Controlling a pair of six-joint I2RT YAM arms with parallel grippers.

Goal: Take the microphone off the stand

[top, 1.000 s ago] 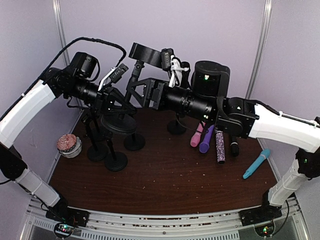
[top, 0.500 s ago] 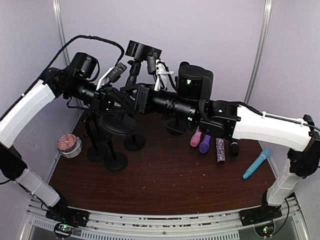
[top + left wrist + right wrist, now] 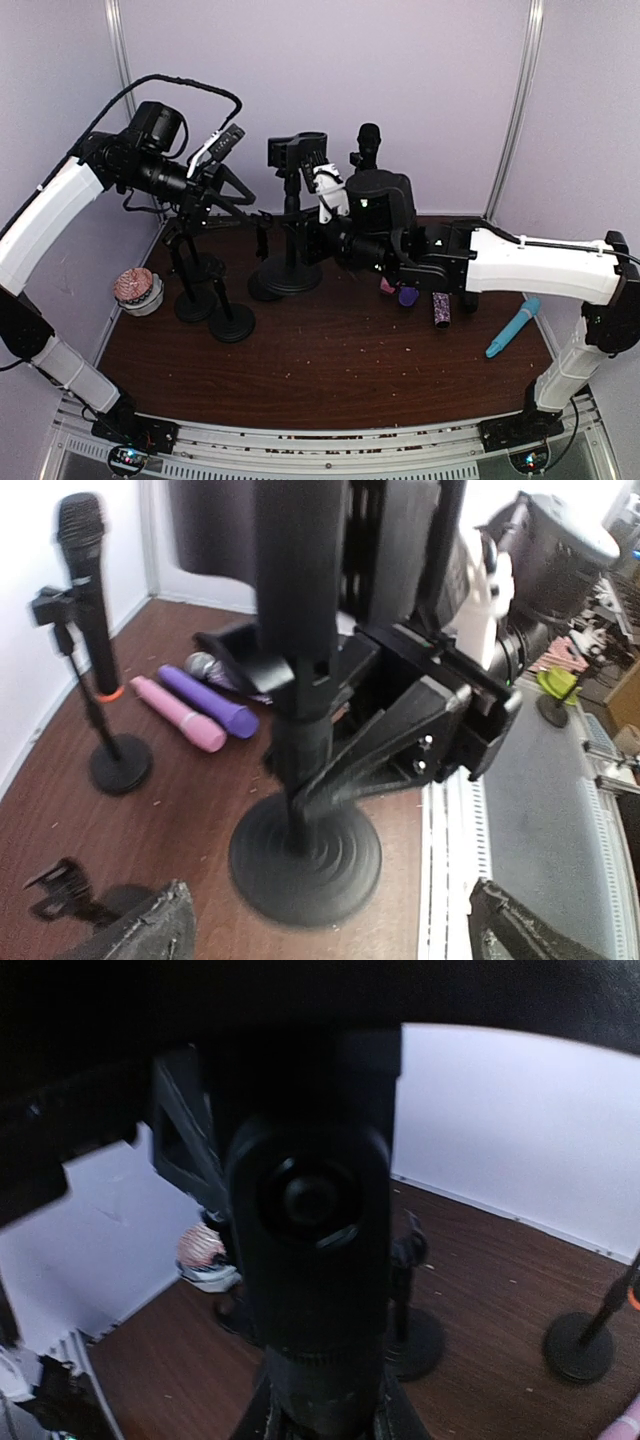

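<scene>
Top external: left claw (image 3: pixel 238 168) apart, near empty stand, not touching. Mic sits in back stand; near stand has empty black holder on top, base a ribbed disc. Right claw (image 3: pixel 285 238) clamped on near stand. Risk: back stand holds mic tight, so pull tilts stand or twists it in grip.

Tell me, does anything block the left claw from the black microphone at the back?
Partly. A nearer stand, clamped by the right gripper, rises straight ahead of the open left gripper; the microphone shows unobstructed to one side of it in the left wrist view.
</scene>
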